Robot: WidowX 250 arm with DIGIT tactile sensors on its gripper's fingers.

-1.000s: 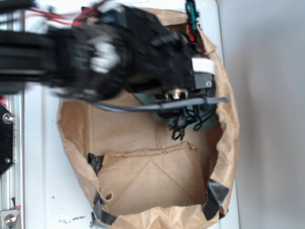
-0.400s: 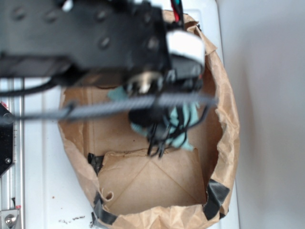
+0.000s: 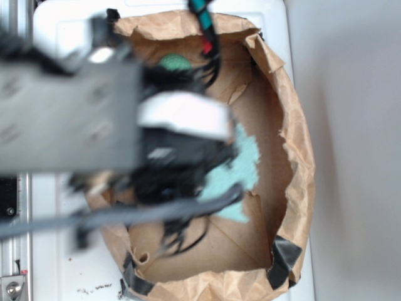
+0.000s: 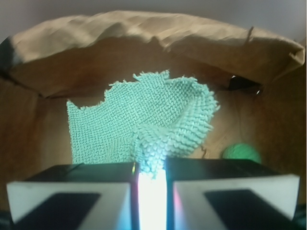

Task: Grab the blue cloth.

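The blue cloth, a pale teal terry washcloth, hangs wrinkled in front of the wrist camera. A fold of it is pinched between the two jaws of my gripper, which is shut on it. In the exterior view the cloth shows to the right of my blurred arm, above the floor of the brown paper bag. The arm hides the cloth's left part.
A round green knitted ball lies at the far end of the bag, also low right in the wrist view, green ball. The bag's crumpled walls ring the cloth. Black tape patches hold the near rim.
The arm has risen toward the exterior camera and shifted left and down in the picture. The cloth, pressed under the gripper before, now hangs from the shut jaws.
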